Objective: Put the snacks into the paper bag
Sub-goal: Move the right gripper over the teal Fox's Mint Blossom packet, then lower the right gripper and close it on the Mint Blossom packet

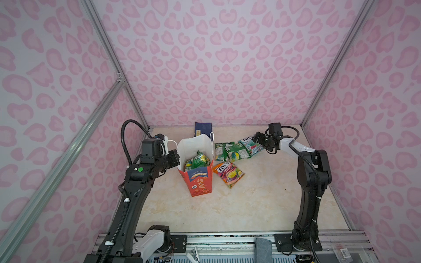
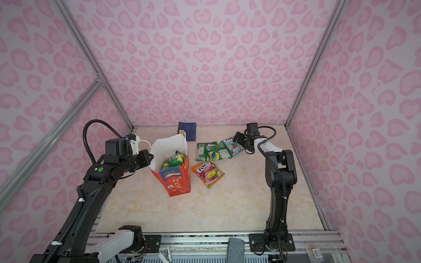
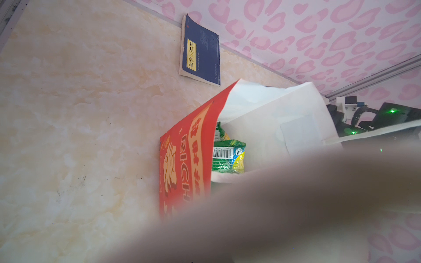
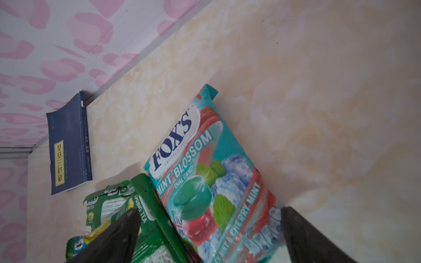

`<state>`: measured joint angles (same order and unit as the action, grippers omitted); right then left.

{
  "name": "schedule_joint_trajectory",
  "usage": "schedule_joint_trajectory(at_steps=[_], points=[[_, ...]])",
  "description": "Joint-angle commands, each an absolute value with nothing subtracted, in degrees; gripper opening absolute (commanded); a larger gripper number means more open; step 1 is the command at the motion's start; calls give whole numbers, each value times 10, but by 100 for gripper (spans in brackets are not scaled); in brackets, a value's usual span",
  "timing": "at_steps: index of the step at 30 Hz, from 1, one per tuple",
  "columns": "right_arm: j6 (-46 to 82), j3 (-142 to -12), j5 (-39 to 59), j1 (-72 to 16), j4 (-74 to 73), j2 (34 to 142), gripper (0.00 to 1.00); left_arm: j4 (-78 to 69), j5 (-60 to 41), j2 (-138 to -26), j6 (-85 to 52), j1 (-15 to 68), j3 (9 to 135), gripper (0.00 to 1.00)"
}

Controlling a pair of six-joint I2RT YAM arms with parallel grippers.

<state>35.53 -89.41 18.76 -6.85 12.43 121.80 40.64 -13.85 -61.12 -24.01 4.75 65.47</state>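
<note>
The red-orange paper bag [image 1: 200, 182] [image 2: 178, 182] stands upright and open at mid table, with green snacks [image 1: 197, 160] [image 3: 227, 154] inside. My left gripper [image 1: 177, 159] [image 2: 150, 157] is shut on the bag's left wall; blurred white paper hides its jaws in the left wrist view. On the table to the right of the bag lie two green packets [image 1: 227, 152], a teal FOX'S packet [image 1: 249, 144] [image 4: 205, 170] and an orange FOX'S packet [image 1: 227, 173] [image 2: 208, 173]. My right gripper [image 1: 257, 139] [image 4: 209, 210] is open, its fingers straddling the teal packet's near end.
A flat dark-blue booklet [image 1: 203, 128] [image 3: 200, 52] lies against the back wall behind the bag. Pink patterned walls with metal frame rails close in the table on three sides. A grey pad [image 1: 263, 247] sits on the front rail.
</note>
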Motion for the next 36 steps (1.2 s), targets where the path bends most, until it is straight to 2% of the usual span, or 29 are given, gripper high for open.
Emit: schedule_joint_trajectory(at_steps=[1, 10, 14, 18, 21, 25, 36], points=[[381, -919, 234, -68, 111, 1248, 98, 380, -154, -610, -242, 44, 654, 3], [382, -959, 254, -82, 150, 1289, 98, 377, -157, -609, -243, 39, 651, 3], [373, -931, 211, -82, 145, 1256, 97, 377, -161, -610, -243, 38, 652, 3], [340, -941, 136, -82, 185, 1223, 97, 377, -164, -607, -244, 37, 651, 3], [316, -981, 105, -81, 236, 1236, 98, 376, -165, -604, -243, 36, 651, 3], [298, -1047, 126, -83, 303, 1292, 98, 376, -165, -602, -243, 35, 651, 3], [275, -1046, 142, -104, 319, 1297, 97, 375, -169, -598, -243, 33, 650, 3]])
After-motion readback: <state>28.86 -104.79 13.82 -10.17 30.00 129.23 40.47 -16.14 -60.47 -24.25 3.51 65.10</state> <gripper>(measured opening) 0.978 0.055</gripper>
